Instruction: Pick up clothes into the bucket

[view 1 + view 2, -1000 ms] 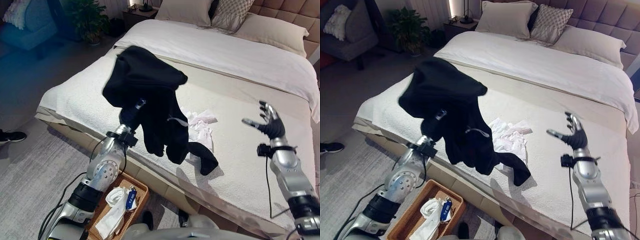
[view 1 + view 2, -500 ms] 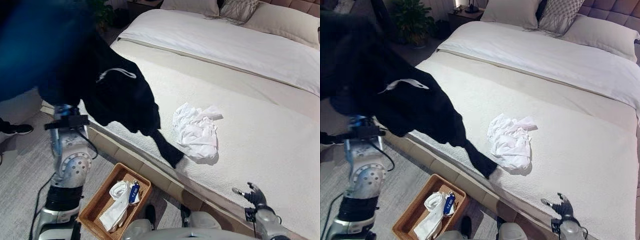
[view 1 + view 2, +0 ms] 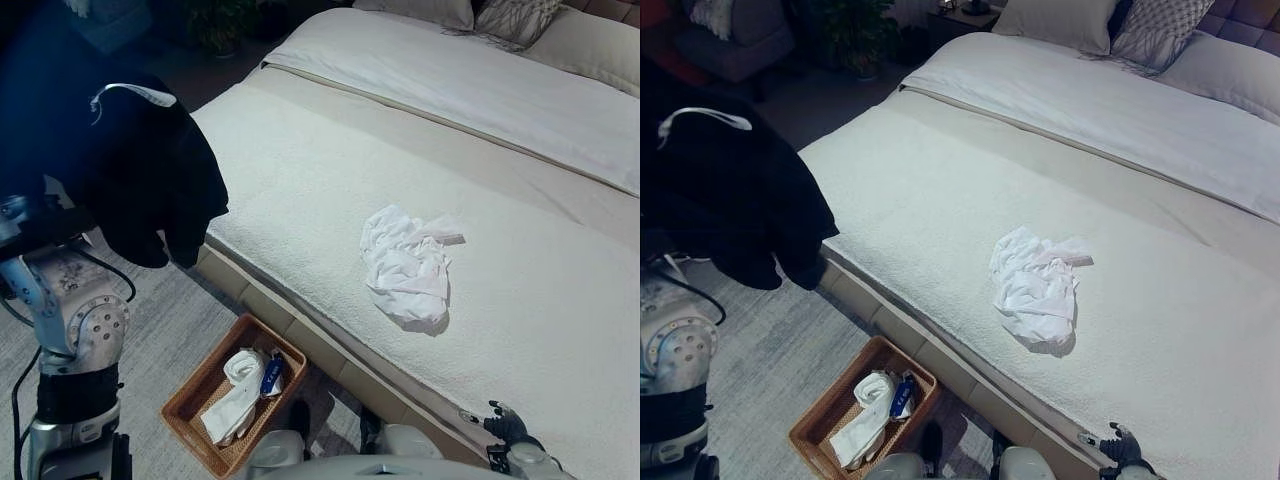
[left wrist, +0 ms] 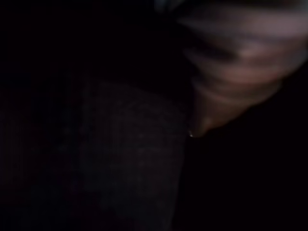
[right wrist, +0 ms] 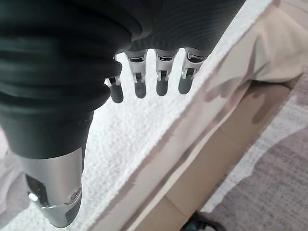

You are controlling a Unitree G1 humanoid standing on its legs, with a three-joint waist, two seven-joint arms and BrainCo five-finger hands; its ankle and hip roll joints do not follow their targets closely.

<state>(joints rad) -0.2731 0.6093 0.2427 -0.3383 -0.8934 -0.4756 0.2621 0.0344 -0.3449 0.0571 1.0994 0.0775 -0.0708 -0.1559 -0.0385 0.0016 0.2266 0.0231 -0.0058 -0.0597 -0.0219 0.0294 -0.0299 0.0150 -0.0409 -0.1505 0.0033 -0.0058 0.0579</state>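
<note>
Swinging clear of the bed [image 3: 330, 170], the black cloth garment [image 3: 120, 170] is now hanging off the raised left arm over the grey floor, covering the left hand, so its fingers cannot be told. Below, a brown woven basket [image 3: 190, 400] is holding white clothes [image 3: 232, 395]. A crumpled white garment [image 3: 408, 266] is lying on the bed. The right hand [image 5: 154, 79] is hanging with straight fingers beside the bed's edge.
</note>
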